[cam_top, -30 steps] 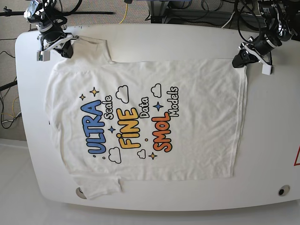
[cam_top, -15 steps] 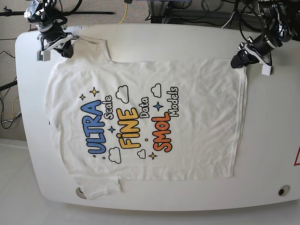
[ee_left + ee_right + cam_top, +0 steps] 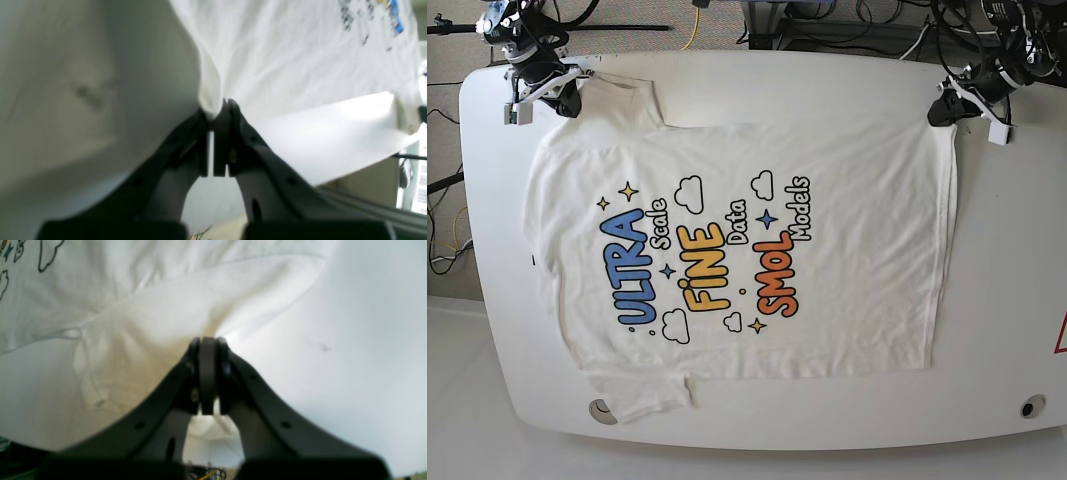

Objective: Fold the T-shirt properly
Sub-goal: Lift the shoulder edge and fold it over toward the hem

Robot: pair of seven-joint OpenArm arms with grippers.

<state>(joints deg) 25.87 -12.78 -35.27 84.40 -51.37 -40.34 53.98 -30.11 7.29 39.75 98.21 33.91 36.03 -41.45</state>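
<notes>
Left wrist: the left gripper (image 3: 218,106) is now clamped on the T-shirt (image 3: 300,66) hem corner, where it stood slightly parted before; both far corners are thus secured for folding.
Right wrist: the right gripper (image 3: 208,343) is pinched on sleeve cloth.
Base: both arms are reached over the table (image 3: 1007,300) far edge, shirt print-up below.

bare table (image 3: 1007,260) at 3 o'clock of the t-shirt (image 3: 847,250), narrow bare strip at 9 o'clock, cables (image 3: 867,25) crowding 12 o'clock (beyond the edge)
</notes>
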